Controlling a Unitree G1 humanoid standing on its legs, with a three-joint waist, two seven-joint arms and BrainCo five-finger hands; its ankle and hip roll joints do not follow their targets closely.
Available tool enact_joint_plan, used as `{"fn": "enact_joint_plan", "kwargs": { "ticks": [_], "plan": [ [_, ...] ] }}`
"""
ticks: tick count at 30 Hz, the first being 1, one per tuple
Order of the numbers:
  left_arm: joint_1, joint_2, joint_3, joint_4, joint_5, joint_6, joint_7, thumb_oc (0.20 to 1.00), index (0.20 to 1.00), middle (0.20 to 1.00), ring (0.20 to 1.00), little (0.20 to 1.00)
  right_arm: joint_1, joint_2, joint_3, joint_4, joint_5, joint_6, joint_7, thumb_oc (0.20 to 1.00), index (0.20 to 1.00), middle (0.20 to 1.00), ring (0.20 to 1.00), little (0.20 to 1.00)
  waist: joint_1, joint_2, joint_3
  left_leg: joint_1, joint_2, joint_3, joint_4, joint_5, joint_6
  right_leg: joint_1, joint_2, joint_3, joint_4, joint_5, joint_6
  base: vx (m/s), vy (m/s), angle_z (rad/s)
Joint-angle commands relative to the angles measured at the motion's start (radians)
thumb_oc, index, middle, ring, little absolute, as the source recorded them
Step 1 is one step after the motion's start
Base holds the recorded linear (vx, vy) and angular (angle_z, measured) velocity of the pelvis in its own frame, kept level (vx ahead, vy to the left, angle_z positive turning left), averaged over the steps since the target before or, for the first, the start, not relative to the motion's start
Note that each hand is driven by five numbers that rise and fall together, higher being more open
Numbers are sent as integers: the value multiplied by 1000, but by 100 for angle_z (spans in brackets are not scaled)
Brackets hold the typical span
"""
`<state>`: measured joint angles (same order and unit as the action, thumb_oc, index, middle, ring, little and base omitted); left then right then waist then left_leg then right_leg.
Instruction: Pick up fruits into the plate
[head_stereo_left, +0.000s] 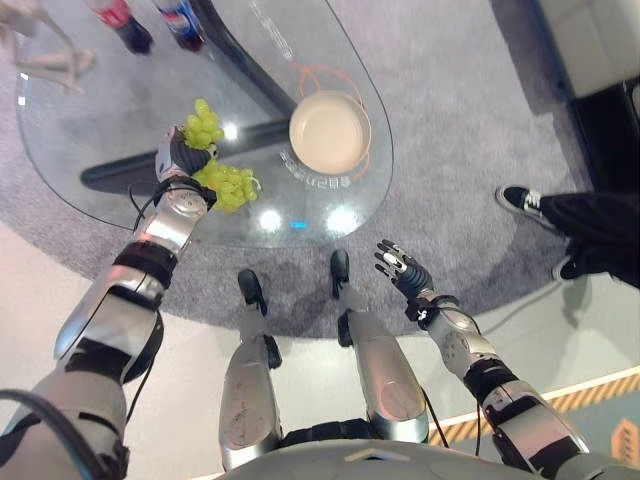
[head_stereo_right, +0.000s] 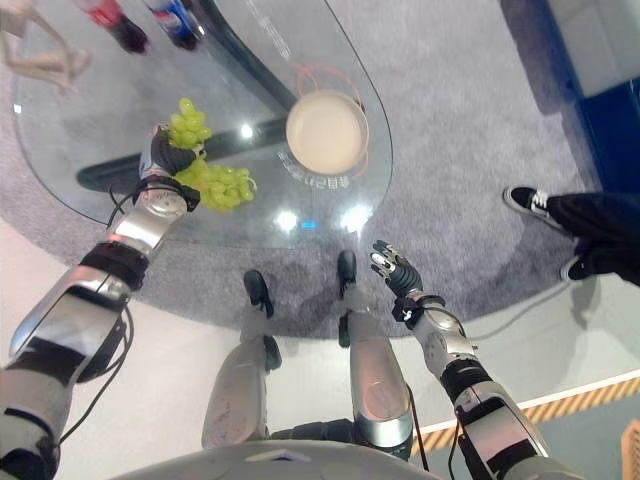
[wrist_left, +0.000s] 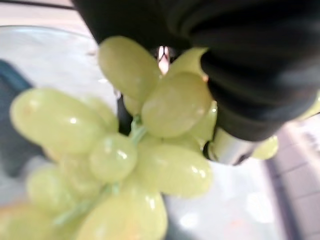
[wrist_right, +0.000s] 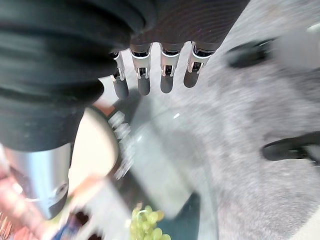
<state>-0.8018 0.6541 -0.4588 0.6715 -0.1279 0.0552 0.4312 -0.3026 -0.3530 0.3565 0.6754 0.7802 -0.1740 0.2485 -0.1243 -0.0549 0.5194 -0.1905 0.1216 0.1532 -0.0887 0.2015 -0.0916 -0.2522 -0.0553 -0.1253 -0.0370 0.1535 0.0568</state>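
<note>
A rounded glass table (head_stereo_left: 120, 150) stands on grey carpet (head_stereo_left: 450, 130), its dark base showing through the top, with two bottles (head_stereo_left: 150, 25) at the far edge and a pale sofa (head_stereo_left: 590, 40) at the room's corner. A person's dark shoes and trouser legs (head_stereo_left: 570, 220) wait at the right, on the carpet.

We see the left hand (head_stereo_left: 183, 160) above the tabletop with its fingers curled round a bunch of green grapes (head_stereo_left: 222, 180); part of the bunch sticks out beyond the hand on the far side and the rest hangs on the near side, toward the robot. The left wrist view puts the grapes (wrist_left: 150, 145) right against the hand's dark cover, stem visible between them. The cream plate (head_stereo_left: 329, 131) sits empty, to the right of the bunch and well apart from it. The right hand (head_stereo_left: 402, 270) moves quickly off the table's near edge with fingers straight and spread, holding nothing.

The risk, as we judge it, lies in the carry: the grip looks to be on the middle of a loose cluster (not the stem), so a quick swing could shed grapes onto the glass, where they would roll. Releasing short of the plate would leave the bunch draped over its rim. The glare spots on the glass (head_stereo_left: 270, 220) may also make the surface hard to judge.
</note>
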Motion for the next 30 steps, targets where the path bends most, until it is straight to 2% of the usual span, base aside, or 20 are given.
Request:
{"fn": "enact_joint_plan", "kwargs": {
  "ticks": [1, 4, 8, 10, 12, 19, 23, 30],
  "plan": [
    [83, 83, 90, -147, 0, -81, -106, 200, 200, 200, 200, 200, 96, -85, -49, -147, -88, -9, 19, 1000, 1000, 1000, 1000, 1000, 22, 35, -132, 27, -50, -12, 23, -77, -11, 28, -1, 0, 45, -43, 35, 162, 16, 8],
    [160, 121, 129, -273, 0, -99, -200, 200, 200, 200, 200, 200, 123, -119, -79, -226, -144, 8, 66, 1000, 1000, 1000, 1000, 1000, 30, 35, -184, 74, -54, -11, 17, -88, -10, 90, -11, -9, 22, -45, 42, 155, 21, 13],
    [255, 147, 178, -413, -46, -88, -360, 200, 200, 200, 200, 200, 133, -165, -121, -337, -181, 88, 129, 1000, 1000, 1000, 1000, 1000, 44, 37, -272, 148, -57, -1, 12, -104, -3, 172, -24, -20, 0, -47, 49, 192, 30, 3],
    [288, 149, 193, -452, -64, -76, -409, 200, 200, 200, 200, 200, 133, -177, -137, -372, -179, 125, 148, 1000, 1000, 1000, 1000, 1000, 50, 39, -302, 172, -57, 2, 11, -111, -1, 201, -25, -23, -8, -50, 50, 198, 30, -3],
    [341, 148, 205, -501, -88, -69, -528, 200, 200, 200, 200, 200, 125, -188, -157, -429, -179, 180, 199, 1000, 1000, 1000, 1000, 1000, 61, 42, -359, 218, -60, 4, 7, -125, 5, 251, -30, -30, -24, -53, 52, 254, 43, -6],
    [362, 164, 177, -584, -193, -32, -765, 200, 200, 200, 200, 200, 39, -208, -97, -498, -143, 312, 320, 1000, 1000, 1000, 1000, 1000, 84, 50, -440, 294, -70, 1, 1, -151, 16, 335, -43, -49, -50, -62, 57, 103, 38, 0],
    [354, 155, 150, -629, -243, -9, -854, 200, 200, 200, 200, 200, 22, -199, -41, -528, -111, 371, 359, 1000, 1000, 1000, 1000, 1000, 94, 57, -463, 318, -73, -4, 1, -160, 21, 365, -42, -61, -50, -72, 56, 53, 30, 3],
    [333, 94, 62, -694, -275, 5, -896, 200, 200, 200, 200, 200, 16, -132, 51, -537, -57, 407, 372, 1000, 1000, 1000, 1000, 1000, 98, 68, -481, 341, -79, -16, 1, -169, 29, 395, -41, -71, -50, -83, 52, 43, 25, 7]
  ]
}}
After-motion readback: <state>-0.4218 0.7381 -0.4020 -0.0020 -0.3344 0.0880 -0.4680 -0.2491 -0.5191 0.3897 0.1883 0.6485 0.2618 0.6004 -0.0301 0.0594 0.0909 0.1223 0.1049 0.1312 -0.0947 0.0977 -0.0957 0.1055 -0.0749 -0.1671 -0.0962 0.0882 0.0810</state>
